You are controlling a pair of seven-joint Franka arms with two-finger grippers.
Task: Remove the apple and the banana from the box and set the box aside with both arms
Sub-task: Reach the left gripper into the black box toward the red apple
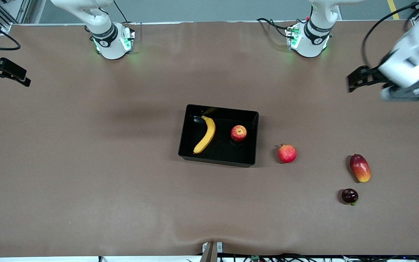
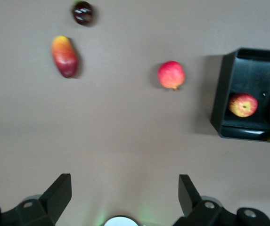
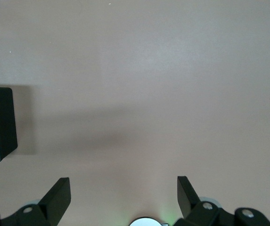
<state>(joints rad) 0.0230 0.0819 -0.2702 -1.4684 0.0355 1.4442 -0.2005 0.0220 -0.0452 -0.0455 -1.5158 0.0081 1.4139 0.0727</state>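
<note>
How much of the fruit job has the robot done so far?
Nothing looks done yet. The banana and the apple both lie in the box at mid-table. Nothing is in hand: the left tool and the right tool hang open and empty at the table's ends. Left: lift out both fruits, then move the box aside with both arms.

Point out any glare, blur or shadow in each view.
Front view: the left gripper and its arm look smeared; green base lights glow on the table. Left wrist view: glare along the box rim; the mango looks soft. Right wrist view: a broad dim shadow crosses the table beside the box; right gripper open.
</note>
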